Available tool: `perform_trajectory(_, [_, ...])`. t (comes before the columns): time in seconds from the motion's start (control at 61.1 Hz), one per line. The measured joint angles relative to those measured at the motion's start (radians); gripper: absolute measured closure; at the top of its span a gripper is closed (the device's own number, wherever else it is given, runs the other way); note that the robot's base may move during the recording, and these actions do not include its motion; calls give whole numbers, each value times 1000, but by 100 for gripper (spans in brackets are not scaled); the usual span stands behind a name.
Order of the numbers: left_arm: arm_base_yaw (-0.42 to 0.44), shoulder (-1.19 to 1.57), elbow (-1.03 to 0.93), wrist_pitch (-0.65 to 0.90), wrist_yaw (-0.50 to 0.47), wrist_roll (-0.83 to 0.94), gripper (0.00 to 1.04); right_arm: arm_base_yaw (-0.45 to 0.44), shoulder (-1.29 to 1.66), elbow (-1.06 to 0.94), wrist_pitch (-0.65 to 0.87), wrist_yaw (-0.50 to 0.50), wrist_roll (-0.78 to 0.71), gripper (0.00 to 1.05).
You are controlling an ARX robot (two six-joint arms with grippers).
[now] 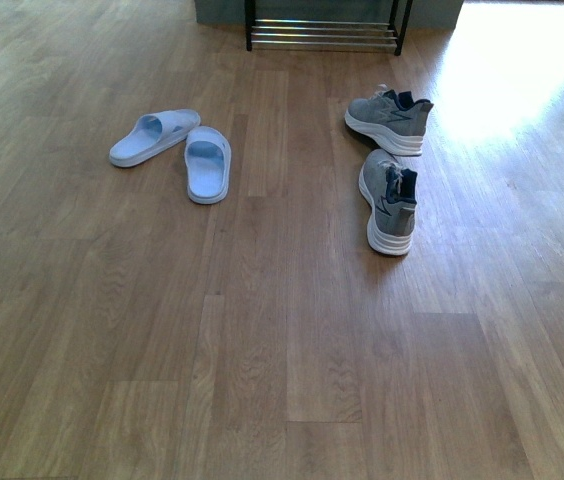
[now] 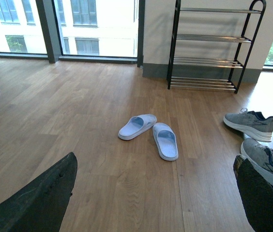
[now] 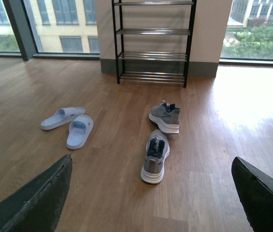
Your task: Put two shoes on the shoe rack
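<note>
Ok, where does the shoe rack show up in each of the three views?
Front view: shoe rack at the top edge, right of centre, cropped to its lowest rods and legs.
Left wrist view: shoe rack stands against the far wall, four shelves showing.
Right wrist view: shoe rack against the far wall, four shelves showing.
Shared landmark: the grey sneaker nearest the rack, lying on the floor in front of it.

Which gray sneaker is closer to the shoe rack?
The crosswise gray sneaker is closer to the shoe rack. The other sneaker lies lengthwise, farther from the rack and nearer the robot.
</note>
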Motion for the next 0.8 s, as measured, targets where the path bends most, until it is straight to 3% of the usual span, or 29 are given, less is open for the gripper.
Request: perform_trajectory(0.802, [0, 0, 0, 0, 0, 0, 9, 0, 0, 0, 0, 0, 0, 9])
